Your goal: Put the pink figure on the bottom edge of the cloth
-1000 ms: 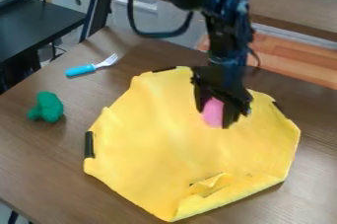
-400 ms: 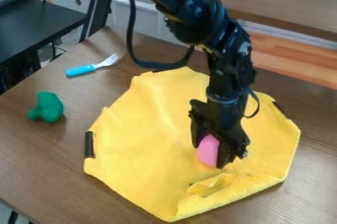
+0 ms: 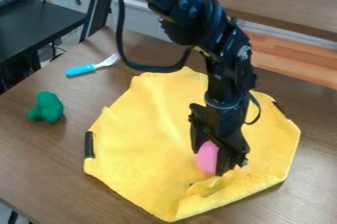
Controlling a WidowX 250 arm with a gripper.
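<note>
Yellow cloth (image 3: 141,144) lies spread across the brown wooden surface (image 3: 39,159), its outline uneven and many-sided, with soft wrinkles running over the middle. Toward its near right part a flap (image 3: 211,188) is turned up and folded over itself, close to the near edge. Just beyond that fold, a black gripper (image 3: 212,166) hangs down over the cloth, and its fingers (image 3: 225,161) are closed around the pink figure (image 3: 207,157), one to the left and one to the right of it. The figure's rounded side bulges out toward the near left; whether its lower end touches the cloth I cannot tell. The black arm (image 3: 227,70) comes in from the far side, bending down toward the cloth, with a dark cable (image 3: 122,35) looping out to its left. A short black strip (image 3: 89,144) sits upright along the cloth's left edge. On the bare wood to the left, well apart from the cloth, is a lumpy green toy (image 3: 47,107). Farther back on the left lies a fork (image 3: 82,70) with a blue handle, its metal prongs pointing right and away. Past the surface on the far left stands a black table (image 3: 39,28).
</note>
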